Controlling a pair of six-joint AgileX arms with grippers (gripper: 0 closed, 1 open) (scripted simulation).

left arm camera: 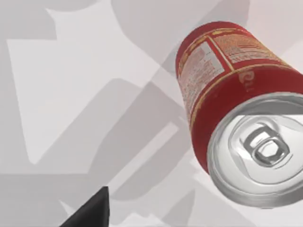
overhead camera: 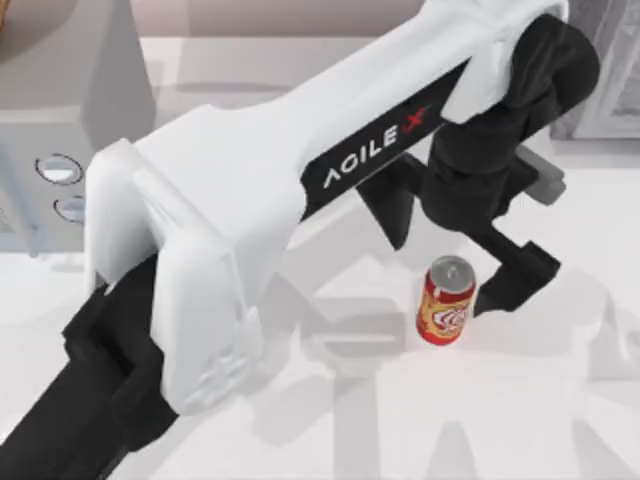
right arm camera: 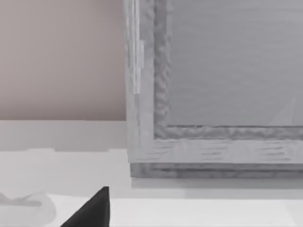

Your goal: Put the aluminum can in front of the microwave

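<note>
From above: aluminum can (overhead camera: 446, 301) upright on the white surface (overhead camera: 520, 410), right of centre, red body glossy, silver top round with a pull tab, yellow-and-white logo on its side. Left pincer (overhead camera: 462, 262) spread around it, one black finger (overhead camera: 518, 280) just right of the can, the other (overhead camera: 392, 208) well off to the can's upper left, neither visibly touching. White, smooth-cased AgileX arm (overhead camera: 250, 230) slanting across from lower left. Microwave (overhead camera: 60, 120) at far left edge, pale grey and boxy, two silver-rimmed dials facing the front, well apart from the can.

From the left wrist: can close up, fine printed text on a pale label panel, concentric ridges on the lid.

From the right wrist: dark speckled grey box (right arm camera: 213, 85), rough-textured frame around a smooth pale panel, resting on the white surface; black tip at the frame edge, right pincer's state impossible to tell.
</note>
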